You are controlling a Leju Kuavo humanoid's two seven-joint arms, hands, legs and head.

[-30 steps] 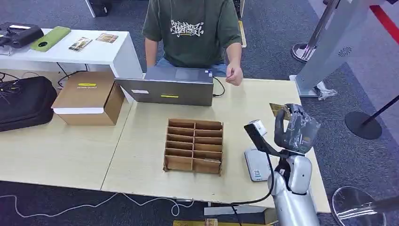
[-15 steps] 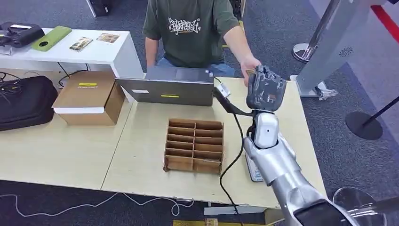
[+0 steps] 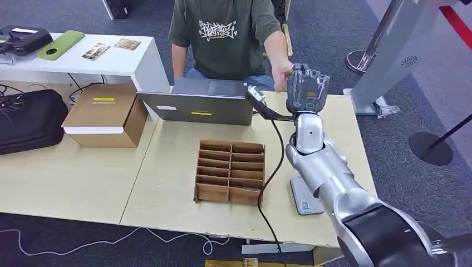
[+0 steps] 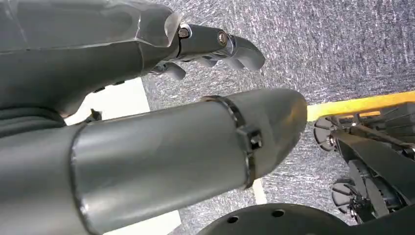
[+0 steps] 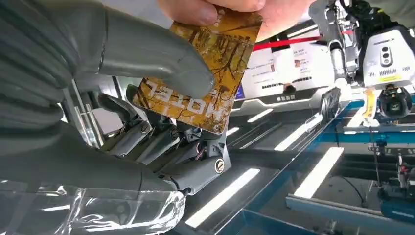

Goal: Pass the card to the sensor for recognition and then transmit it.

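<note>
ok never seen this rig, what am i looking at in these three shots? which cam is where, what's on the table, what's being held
It is a humanoid robot with two silver arms ending in many-fingered hands. The wide picture comes from a camera on its head, looking down at a wooden table. On it lie a cardboard divider tray, a laptop, a cardboard box, a black bag and a flat grey card sensor.

The other two pictures come from cameras at the wrists, so they look tilted. The right wrist view shows the right hand pinching a golden card under its thumb, while a person's hand grips the card's other end. In the head view that arm reaches across the table to the seated person. The left wrist view shows the left hand over grey carpet, holding nothing that I can see.
</note>
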